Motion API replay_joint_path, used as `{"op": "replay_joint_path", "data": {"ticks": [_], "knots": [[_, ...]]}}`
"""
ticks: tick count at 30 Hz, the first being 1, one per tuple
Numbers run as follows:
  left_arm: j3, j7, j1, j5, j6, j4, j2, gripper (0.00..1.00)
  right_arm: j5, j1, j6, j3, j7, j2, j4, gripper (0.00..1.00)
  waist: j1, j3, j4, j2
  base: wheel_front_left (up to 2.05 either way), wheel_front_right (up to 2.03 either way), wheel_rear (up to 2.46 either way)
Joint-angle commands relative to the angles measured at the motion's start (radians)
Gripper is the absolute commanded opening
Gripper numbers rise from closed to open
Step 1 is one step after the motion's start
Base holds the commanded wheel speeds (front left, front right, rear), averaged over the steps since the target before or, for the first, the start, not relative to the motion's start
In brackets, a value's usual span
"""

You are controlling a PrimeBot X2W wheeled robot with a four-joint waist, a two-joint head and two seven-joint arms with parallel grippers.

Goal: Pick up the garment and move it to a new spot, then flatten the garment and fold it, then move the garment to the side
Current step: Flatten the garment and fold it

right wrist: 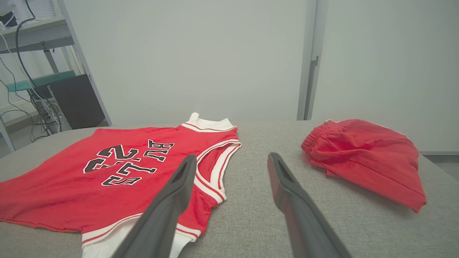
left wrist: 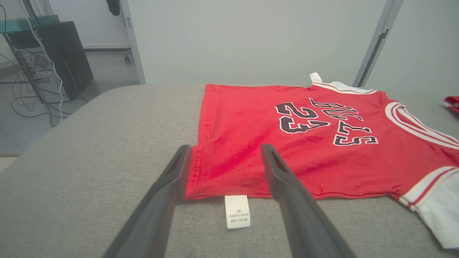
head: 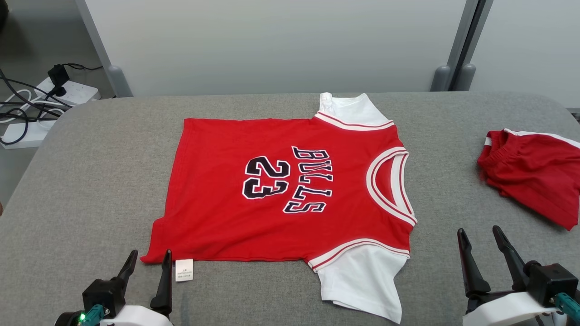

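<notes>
Head view shows the red jersey with white sleeves (head: 281, 190) lying flat at the middle of the grey fabric table (head: 90, 181). At its near-left hem corner the left claw (head: 151, 253) is spread wide and empty. Near right, the right claw (head: 478, 230) is equally wide and empty, close to the crumpled red shorts (head: 534, 176).

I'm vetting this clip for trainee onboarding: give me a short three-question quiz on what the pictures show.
1. True or false: the red jersey lies spread flat on the grey table.
2. Which claw sits nearest the white care label: A, left claw, or B, right claw?
3. Fill in: in the head view the red shorts lie to the jersey's ____.
Key: 1 true; 2 A; 3 right.
</notes>
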Motion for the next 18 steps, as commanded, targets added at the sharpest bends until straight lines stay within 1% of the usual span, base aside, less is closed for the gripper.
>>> {"op": "replay_joint_path", "data": {"ticks": [1,18], "knots": [[0.038,-0.01,-0.02,0.01,-0.004,-0.019,0.011,1.0,-0.012,-0.021,0.004,0.018,-0.014,-0.009,-0.026,1.0,0.0,0.0,0.0,0.0,0.0,0.0,0.0],[0.069,-0.01,-0.018,0.056,-0.019,-0.021,-0.011,1.0,-0.037,-0.02,0.004,0.02,-0.014,-0.001,-0.025,1.0,0.0,0.002,-0.005,0.0,0.0,0.0,0.0]]}}
